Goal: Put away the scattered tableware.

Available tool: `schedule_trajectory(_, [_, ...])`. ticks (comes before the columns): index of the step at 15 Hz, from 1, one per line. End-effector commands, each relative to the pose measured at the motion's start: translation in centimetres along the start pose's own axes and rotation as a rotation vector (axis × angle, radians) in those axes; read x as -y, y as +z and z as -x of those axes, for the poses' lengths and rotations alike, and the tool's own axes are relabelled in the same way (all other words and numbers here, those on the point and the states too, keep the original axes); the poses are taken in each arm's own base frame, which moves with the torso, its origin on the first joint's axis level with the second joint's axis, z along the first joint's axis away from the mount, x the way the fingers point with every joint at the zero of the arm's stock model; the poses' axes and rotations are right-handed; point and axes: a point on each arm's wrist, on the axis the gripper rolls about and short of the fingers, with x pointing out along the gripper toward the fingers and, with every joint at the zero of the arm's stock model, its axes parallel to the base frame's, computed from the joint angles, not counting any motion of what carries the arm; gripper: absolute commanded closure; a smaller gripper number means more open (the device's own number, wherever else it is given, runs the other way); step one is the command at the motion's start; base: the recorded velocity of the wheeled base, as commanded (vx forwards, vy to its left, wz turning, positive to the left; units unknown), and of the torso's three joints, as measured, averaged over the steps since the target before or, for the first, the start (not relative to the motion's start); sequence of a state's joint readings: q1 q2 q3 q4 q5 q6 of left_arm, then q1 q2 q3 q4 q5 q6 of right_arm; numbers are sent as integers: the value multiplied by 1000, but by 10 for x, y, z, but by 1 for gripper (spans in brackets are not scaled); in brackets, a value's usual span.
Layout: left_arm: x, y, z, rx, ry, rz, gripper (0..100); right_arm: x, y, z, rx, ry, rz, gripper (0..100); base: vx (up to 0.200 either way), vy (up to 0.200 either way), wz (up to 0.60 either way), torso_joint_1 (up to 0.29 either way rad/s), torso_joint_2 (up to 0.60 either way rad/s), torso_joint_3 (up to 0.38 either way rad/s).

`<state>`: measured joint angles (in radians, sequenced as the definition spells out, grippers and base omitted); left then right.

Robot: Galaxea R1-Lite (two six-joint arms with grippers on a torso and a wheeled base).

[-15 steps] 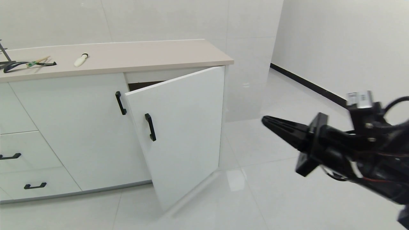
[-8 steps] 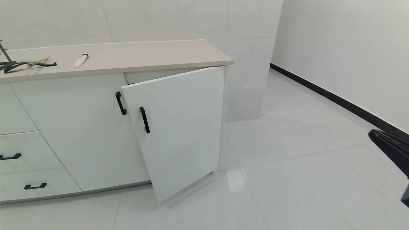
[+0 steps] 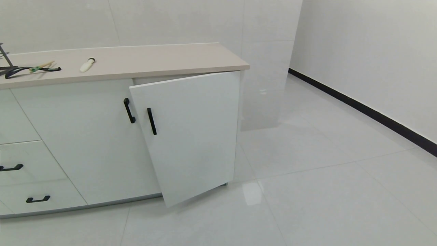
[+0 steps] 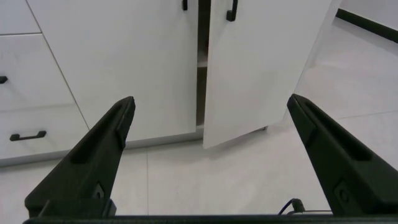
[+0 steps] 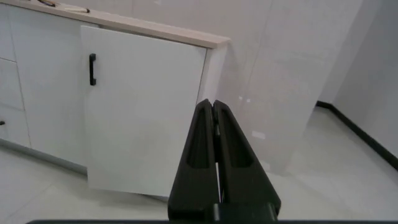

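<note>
1. The scattered tableware lay on the countertop (image 3: 153, 59), toward its left end. A white utensil (image 3: 86, 64) with a dark tip sat there, and farther left a pair of chopsticks (image 3: 41, 65) lay beside a black utensil (image 3: 20, 70). The black utensil had its long axis roughly along the counter's length, the white one more across it.
2. The left gripper (image 4: 211, 102) held nothing, its fingers spread wide, and it sat low in front of the gap at the left edge of the cabinet door (image 3: 191, 130).
3. The right gripper (image 5: 213, 109) was empty too, its fingers pressed together, and pointed at the door's face from the right.
4. The tableware lay above and to the left of both grippers, well apart from them. The left arm was probably the nearer one.
5. The left wrist view looked into the dark gap, where a shelf edge (image 4: 202, 64) showed. In the head view the ajar door, hinged on its right, hid that interior.
</note>
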<state>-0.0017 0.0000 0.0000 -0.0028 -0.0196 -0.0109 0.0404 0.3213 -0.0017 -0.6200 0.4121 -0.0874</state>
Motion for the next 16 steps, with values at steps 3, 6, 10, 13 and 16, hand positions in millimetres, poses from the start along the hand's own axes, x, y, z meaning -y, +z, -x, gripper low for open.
schedule_trajectory(3, [0,0,0,-1,0,0,0,-20,-45,37,-211,-66,-63,100,0,0,0,0,0,0])
schedule_trajectory(6, [0,0,0,0,0,-2,0,-17,-50,39,-285,-253,-66,100,0,0,0,0,0,0])
schedule_trajectory(10, [0,0,0,0,-2,-12,0,-14,-55,42,-323,-435,-146,100,0,200,0,5,2,-1])
schedule_trajectory(13, [0,0,0,-1,-3,-12,0,-14,-55,42,-323,-429,-150,100,0,0,0,0,0,0])
schedule_trajectory(16, [0,0,0,0,-6,-12,0,-14,-55,42,-324,-429,-154,100,0,0,0,0,0,0])
